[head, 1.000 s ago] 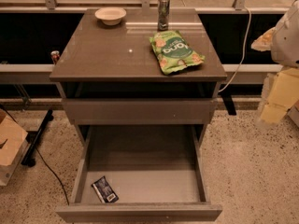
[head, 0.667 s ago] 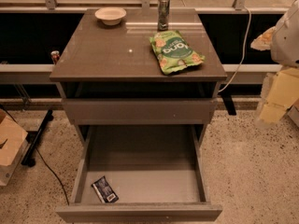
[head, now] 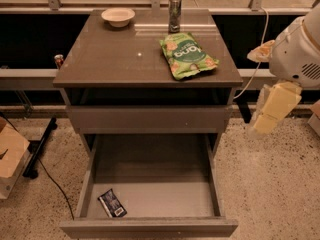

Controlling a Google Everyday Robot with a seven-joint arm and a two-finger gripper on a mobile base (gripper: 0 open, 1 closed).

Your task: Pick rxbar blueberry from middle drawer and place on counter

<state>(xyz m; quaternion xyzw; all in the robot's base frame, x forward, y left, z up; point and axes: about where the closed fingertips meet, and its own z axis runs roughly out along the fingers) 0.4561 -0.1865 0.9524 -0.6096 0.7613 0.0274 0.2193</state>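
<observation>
The rxbar blueberry (head: 112,203), a small dark wrapper with a white patch at its near end, lies flat in the front left corner of the open middle drawer (head: 155,184). The counter (head: 115,59) is the glossy grey-brown top of the cabinet above it. My arm shows at the right edge as a white housing with a pale yellow link (head: 277,106), beside the cabinet at counter height and far from the bar. The gripper itself is in view.
On the counter sit a green snack bag (head: 187,55) at right, a small pale bowl (head: 118,17) at the back left and a metal can (head: 174,13) at the back. A cardboard box (head: 10,156) and a black cable (head: 47,174) lie on the floor at left.
</observation>
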